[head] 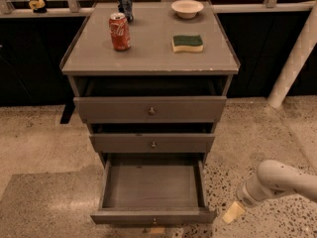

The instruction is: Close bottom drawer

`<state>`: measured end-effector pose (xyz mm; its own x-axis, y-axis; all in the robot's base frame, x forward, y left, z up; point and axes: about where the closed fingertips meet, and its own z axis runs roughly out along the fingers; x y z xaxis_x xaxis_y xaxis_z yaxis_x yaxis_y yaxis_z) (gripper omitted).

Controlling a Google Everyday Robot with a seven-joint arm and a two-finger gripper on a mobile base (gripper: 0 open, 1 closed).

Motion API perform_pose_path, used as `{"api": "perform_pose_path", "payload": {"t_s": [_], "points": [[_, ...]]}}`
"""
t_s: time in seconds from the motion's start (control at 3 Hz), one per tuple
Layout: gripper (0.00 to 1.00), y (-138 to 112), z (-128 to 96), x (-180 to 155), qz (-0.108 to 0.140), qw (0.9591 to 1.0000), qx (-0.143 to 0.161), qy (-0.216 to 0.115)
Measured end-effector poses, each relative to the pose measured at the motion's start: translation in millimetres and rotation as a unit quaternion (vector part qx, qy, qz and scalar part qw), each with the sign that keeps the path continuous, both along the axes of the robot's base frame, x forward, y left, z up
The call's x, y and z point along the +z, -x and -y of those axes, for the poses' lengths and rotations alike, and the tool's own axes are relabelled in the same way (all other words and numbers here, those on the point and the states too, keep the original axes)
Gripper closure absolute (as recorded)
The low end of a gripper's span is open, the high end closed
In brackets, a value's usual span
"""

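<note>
Two cans: red cola can [119, 31] and dark blue can [125, 1], upright at 11 o'clock on the grey three-drawer wooden cabinet [148, 58].
Lowest tier: grey flat-fronted bottom drawer [152, 185], at 6 o'clock of the cabinet, pulled far out, bare inside.
Handling: probably light, stiff, sliding straight toward 12 o'clock; best pushed on the front at the small round metal knob [154, 221], centred to avoid skewing.
Top, 1 o'clock: green-and-yellow sponge [187, 42], pale round bowl [187, 8].
Gripper [233, 213]: low at 3 o'clock of the drawer front, near its right corner, not touching; open or closed impossible to tell.
</note>
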<state>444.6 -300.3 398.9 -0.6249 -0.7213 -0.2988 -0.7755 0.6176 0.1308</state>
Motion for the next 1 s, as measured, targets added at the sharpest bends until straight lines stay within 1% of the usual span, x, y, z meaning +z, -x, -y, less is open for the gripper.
{"api": "perform_pose_path", "payload": {"t_s": [0.33, 0.67, 1.0], "points": [[0.00, 7.3, 2.9, -34.9, -0.013, 0.9997, -0.002, -0.019], [0.00, 12.9, 8.4, -97.7, -0.025, 0.9981, -0.003, -0.057], [0.00, 14.7, 15.3, -178.0, -0.038, 0.9921, -0.009, -0.119]]}}
